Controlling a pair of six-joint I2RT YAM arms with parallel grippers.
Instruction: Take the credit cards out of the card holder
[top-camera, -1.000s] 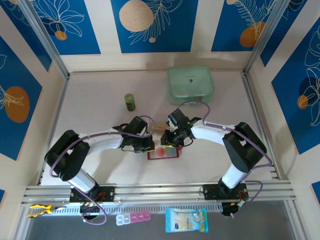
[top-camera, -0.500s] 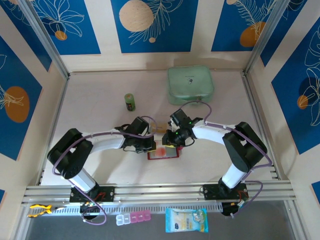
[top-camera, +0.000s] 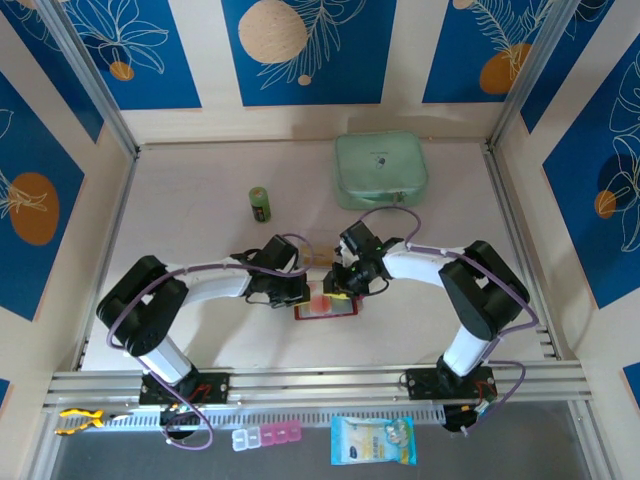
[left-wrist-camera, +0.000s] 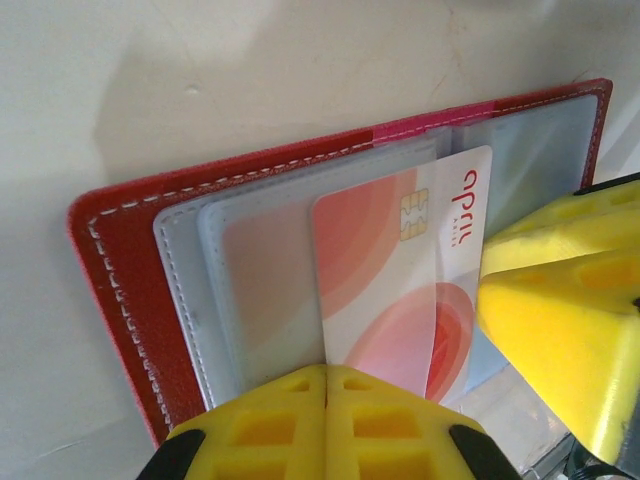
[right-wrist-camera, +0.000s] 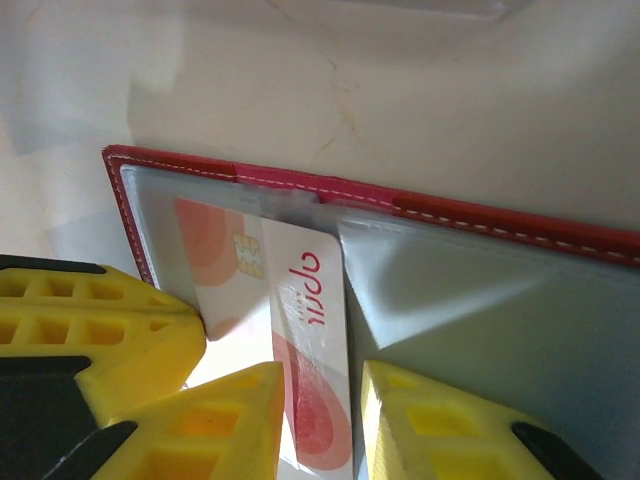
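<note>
"Why is the left gripper (left-wrist-camera: 326, 395), fingers together, pressing on the open card holder (top-camera: 327, 307)?"

"Probably it's pinning it to the bench (top-camera: 200, 250) while the right gripper (right-wrist-camera: 320, 400) gets ready to clamp the credit card (right-wrist-camera: 300, 290) for pulling."

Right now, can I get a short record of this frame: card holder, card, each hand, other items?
card holder: red card holder, open, clear sleeves facing up
credit card: white credit card with reddish shapes and a chip, partly tucked in a sleeve
left hand: left hand shut, tips at the card holder's edge
right hand: right hand fingers either side of the credit card, grip unclear
other items: mint green case, small green cylinder
</note>
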